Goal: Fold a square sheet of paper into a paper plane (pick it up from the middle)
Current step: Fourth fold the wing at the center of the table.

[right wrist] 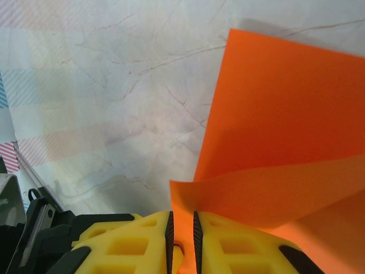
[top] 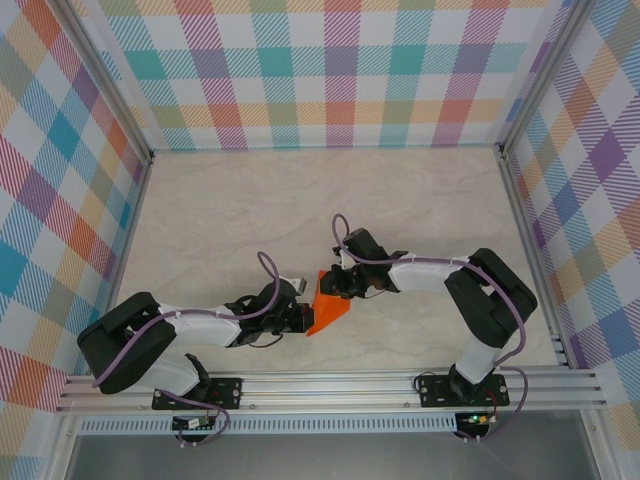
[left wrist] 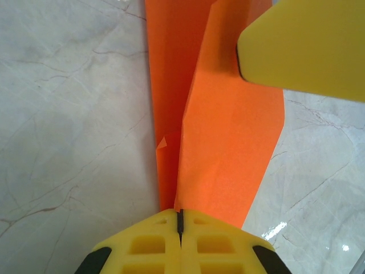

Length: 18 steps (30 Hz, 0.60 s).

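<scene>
Left gripper (left wrist: 180, 220) clamps sheet (left wrist: 228, 154); creased (orange)

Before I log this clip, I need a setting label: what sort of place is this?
Probably a robot test cell: colourful plaid panel walls, pale marble-look tabletop, silver aluminium mounting rail.

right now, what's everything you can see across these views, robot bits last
sheet of paper: one, bright orange, partly folded, pinched between both grippers at the front middle of the table
table: one, pale marbled beige, under the arms and paper
walls: three, pastel plaid, left, back and right of the table
frame rails: several, silver metal, along the near edge by the arm bases
arms: two, black and white, reaching in from both sides
cables: two, purple, one along each arm
left gripper: one, yellow fingers, shut on the sheet
right gripper: one, yellow fingers, shut on the sheet's edge
</scene>
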Tool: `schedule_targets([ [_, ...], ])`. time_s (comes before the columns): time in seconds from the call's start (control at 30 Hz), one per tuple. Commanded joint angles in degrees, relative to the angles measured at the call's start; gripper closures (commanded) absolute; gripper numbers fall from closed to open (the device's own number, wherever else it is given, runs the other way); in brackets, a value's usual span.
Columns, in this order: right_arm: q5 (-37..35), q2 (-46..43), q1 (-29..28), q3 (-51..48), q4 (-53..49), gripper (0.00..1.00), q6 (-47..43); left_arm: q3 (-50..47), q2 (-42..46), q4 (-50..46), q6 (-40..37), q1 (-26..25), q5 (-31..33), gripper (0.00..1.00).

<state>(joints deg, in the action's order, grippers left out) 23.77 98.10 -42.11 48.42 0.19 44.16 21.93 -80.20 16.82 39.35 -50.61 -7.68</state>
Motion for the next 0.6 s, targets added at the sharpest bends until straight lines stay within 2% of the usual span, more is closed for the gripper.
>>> schedule_targets([
  [0.0, 3.0, 1.0, -0.3, 1.0, 1.9, 0.81, 0.1, 0.3, -0.5, -1.2, -1.0, -0.5, -0.6, 1.00],
  [0.23, 2.5, 4.9, -0.4, 3.7, 0.7, 0.81, -0.5, 1.1, -0.2, -2.8, -1.6, -0.5, -0.2, 1.00],
  [0.4, -4.0, 6.6, -0.4, 4.8, -3.6, 0.82, -1.8, 1.3, -0.2, -4.0, -1.6, -0.5, 0.5, 1.00],
  [0.57, -4.5, 9.3, -0.3, 5.8, -4.8, 0.85, -2.3, 1.4, -0.4, -5.0, -1.6, -0.5, 0.7, 0.99],
])
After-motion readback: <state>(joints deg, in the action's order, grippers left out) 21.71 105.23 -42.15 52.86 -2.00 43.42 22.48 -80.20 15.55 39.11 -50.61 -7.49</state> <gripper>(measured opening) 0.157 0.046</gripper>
